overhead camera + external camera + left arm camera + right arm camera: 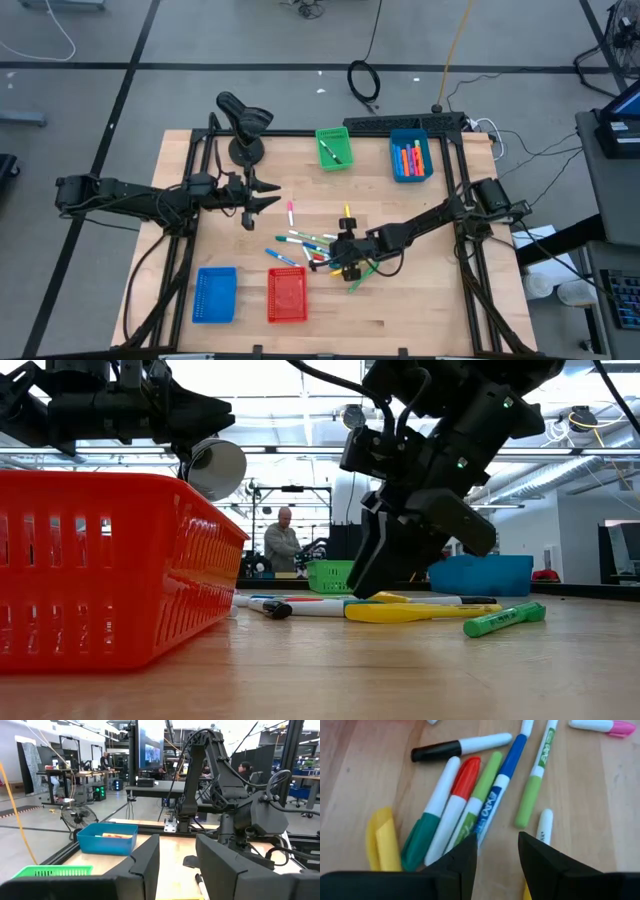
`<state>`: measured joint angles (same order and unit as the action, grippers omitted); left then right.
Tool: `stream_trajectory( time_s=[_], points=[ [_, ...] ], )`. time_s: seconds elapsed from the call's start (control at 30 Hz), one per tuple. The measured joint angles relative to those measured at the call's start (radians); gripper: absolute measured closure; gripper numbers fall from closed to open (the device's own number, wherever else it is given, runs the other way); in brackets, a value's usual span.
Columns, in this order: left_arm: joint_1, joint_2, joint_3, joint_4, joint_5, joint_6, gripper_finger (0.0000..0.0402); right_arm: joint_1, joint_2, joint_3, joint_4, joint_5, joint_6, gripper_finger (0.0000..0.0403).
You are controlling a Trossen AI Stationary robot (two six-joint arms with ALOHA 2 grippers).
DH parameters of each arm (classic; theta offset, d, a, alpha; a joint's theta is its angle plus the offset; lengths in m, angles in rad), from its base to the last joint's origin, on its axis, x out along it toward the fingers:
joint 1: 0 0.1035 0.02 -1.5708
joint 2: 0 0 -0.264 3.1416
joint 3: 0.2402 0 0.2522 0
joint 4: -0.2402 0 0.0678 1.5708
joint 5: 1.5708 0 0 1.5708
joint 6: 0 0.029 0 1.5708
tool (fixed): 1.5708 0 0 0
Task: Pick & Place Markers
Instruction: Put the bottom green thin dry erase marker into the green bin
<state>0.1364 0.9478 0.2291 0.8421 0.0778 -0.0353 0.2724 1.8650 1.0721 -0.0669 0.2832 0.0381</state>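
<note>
Several markers (pixel 312 245) lie loose on the wooden table near its middle; in the right wrist view I see a red-capped one (pixel 460 790), a blue one (pixel 500 785), green ones (pixel 532 790) and a yellow one (pixel 382 845). My right gripper (pixel 497 847) slants down over this pile, open, its fingertips close to the table (pixel 375 585), with bare wood between them. A pink-capped marker (pixel 291 213) lies apart, toward the left. My left gripper (pixel 265 200) hangs level above the table's left half, open and empty (pixel 177 855). My right gripper has one fingertip (pixel 465 852) over the near ends of the blue marker (pixel 482 830) and a green one. Whether it touches them I cannot tell, since the finger itself hides that spot.
A red basket (pixel 287 296) and a blue basket (pixel 214 294) stand near the front edge. A green basket (pixel 334 147) and a blue bin (pixel 410 157) holding orange and pink markers stand at the far edge. A black lamp (pixel 243 125) stands at the far left.
</note>
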Motion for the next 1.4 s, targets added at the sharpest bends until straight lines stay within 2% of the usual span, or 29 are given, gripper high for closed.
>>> stream_trajectory(
  time_s=[0.3, 0.47, 0.83, 0.97, 1.17, 1.4],
  points=[
    [0.0, 0.0, 0.0, -0.005, 0.0, 0.0, 0.027, 0.063, -0.007, 0.0, -0.028, -0.025, 0.09, 0.0273],
    [0.0, 0.0, 0.0, -0.011, 0.0, 0.0, 0.027, 0.074, -0.006, -0.001, -0.11, -0.018, 0.176, 0.0273],
    [0.001, 0.0, 0.0, -0.018, -0.001, 0.006, 0.027, 0.062, -0.007, -0.001, -0.152, -0.026, 0.191, 0.0276],
    [0.001, 0.0, 0.0, -0.022, -0.001, 0.006, 0.027, 0.052, -0.007, 0.0, -0.171, -0.029, 0.189, 0.0306],
    [0.001, 0.0, 0.0, -0.024, -0.002, 0.006, 0.027, 0.013, -0.012, -0.036, -0.172, -0.051, 0.181, 0.0385],
    [0.001, 0.0, 0.0, -0.024, -0.002, 0.006, 0.027, -0.01, -0.011, -0.054, -0.177, -0.071, 0.141, 0.0383]
  ],
)
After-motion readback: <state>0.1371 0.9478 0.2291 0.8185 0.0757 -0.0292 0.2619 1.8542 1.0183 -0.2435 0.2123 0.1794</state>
